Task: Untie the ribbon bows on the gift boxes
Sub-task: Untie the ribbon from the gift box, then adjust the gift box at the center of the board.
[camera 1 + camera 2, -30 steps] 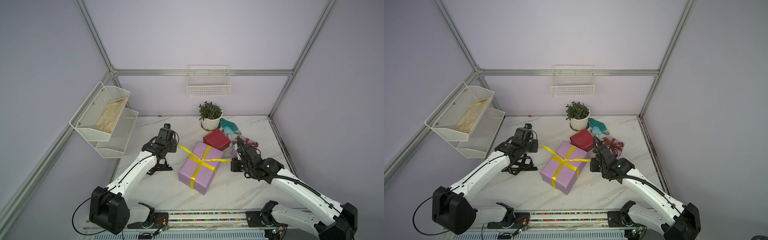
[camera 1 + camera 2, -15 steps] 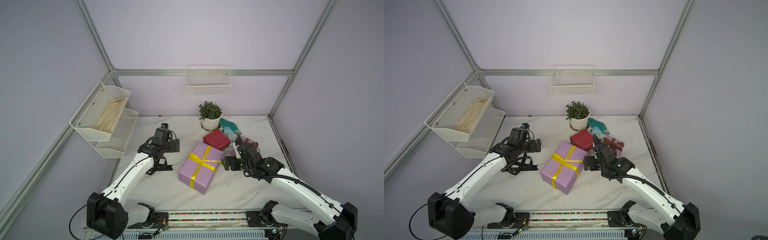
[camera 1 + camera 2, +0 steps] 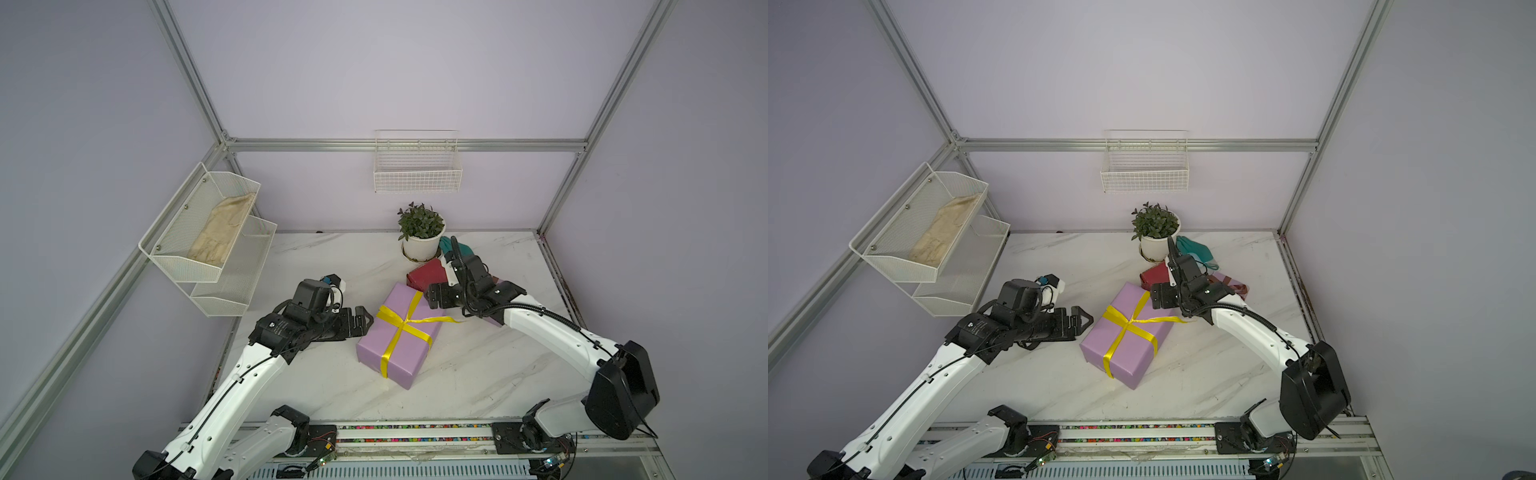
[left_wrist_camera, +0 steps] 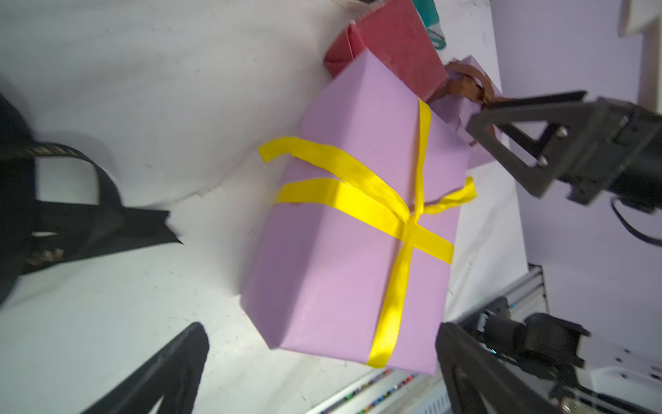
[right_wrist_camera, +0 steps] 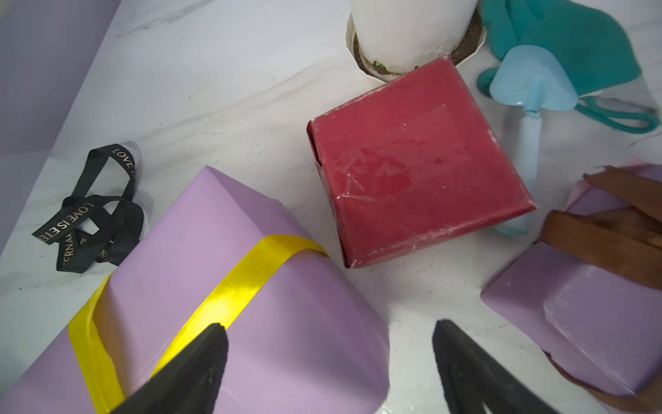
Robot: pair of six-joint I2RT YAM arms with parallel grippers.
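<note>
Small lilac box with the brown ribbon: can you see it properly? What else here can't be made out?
- small lilac box: the right arm covers most of it in both top views, and the right wrist view's edge cuts it off, so its brown ribbon shows only partly.
- black ribbon: folds hide part of its lettering; it is blurred in the left wrist view.
- large lilac box: the underside is hidden, so the yellow ribbon there is unseen.

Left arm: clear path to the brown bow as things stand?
Probably not. The large lilac box lies between the left end effector and the brown bow, and the right end effector hovers close by.
</note>
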